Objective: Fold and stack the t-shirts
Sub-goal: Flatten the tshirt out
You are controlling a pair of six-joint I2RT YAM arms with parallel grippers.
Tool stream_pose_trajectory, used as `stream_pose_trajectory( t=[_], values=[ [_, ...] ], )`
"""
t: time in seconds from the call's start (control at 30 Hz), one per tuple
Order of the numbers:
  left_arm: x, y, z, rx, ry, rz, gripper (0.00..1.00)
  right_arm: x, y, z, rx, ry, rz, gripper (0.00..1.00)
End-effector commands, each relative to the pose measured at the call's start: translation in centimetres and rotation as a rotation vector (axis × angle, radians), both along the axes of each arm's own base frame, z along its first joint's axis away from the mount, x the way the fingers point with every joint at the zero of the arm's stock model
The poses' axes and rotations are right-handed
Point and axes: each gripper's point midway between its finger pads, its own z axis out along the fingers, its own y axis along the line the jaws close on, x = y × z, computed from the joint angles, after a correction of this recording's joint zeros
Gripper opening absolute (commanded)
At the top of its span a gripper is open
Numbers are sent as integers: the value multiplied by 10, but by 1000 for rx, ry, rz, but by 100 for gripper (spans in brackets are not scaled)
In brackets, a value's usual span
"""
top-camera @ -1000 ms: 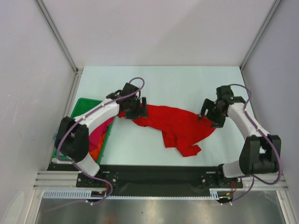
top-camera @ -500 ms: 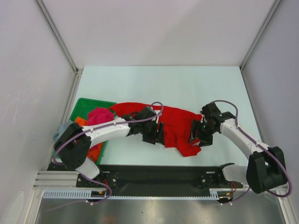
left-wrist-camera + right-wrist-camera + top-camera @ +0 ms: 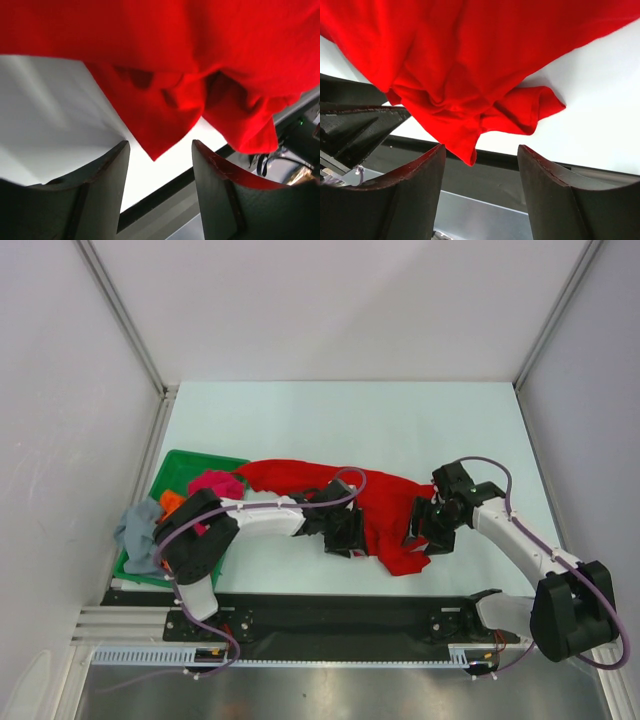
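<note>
A bright red t-shirt (image 3: pixel 385 502) lies crumpled across the middle of the white table, its left end reaching towards the tray. My left gripper (image 3: pixel 345 535) sits at the shirt's near edge, jaws open. In the left wrist view a pointed corner of the red t-shirt (image 3: pixel 160 125) ends between the open fingertips. My right gripper (image 3: pixel 422 535) is over the shirt's near right part, also open. In the right wrist view a hanging fold of the red t-shirt (image 3: pixel 465 100) dips to the mouth of the gripper (image 3: pixel 481 148), ungripped.
A green tray (image 3: pixel 185 462) at the left holds a magenta-pink shirt (image 3: pixel 215 483) and an orange shirt (image 3: pixel 172 502); a grey-blue shirt (image 3: pixel 138 528) hangs over its left rim. The black base rail (image 3: pixel 330 610) runs along the near table edge, close behind both grippers.
Both arms have swung from the shirt's far side to its near edge. Both pairs of jaws have narrowed but stay open. The shirt's left end now lies uncovered beside the tray.
</note>
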Motion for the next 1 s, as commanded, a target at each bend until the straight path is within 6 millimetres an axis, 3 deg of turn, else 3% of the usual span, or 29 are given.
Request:
stream_pose_trajectory(
  t=[0.0, 0.1, 0.33, 0.43, 0.47, 0.57, 0.77, 0.97],
  values=[
    [20, -3, 2, 33, -67, 78, 58, 6, -3, 5, -16, -8, -48, 65],
    [24, -3, 0, 43, -78, 98, 54, 3, -8, 1, -22, 8, -73, 65],
    [24, -5, -3, 31, -78, 101, 32, 4, -23, -4, -42, 30, -140, 64],
    [27, -11, 6, -5, -96, 98, 9, -3, -25, -12, -52, 68, -167, 63],
    [30, -11, 9, -7, -113, 103, 0, -6, -26, -15, -57, 83, -176, 58],
    [35, -4, 24, 3, -166, 107, 0, -16, -29, -23, -57, 111, -232, 34],
    [32, 30, 58, 48, -278, 99, 0, -20, -27, -37, -23, 117, -249, 39],
    [27, 38, 72, 44, -308, 78, 0, -5, -20, -54, -3, 68, -222, 54]
  ],
)
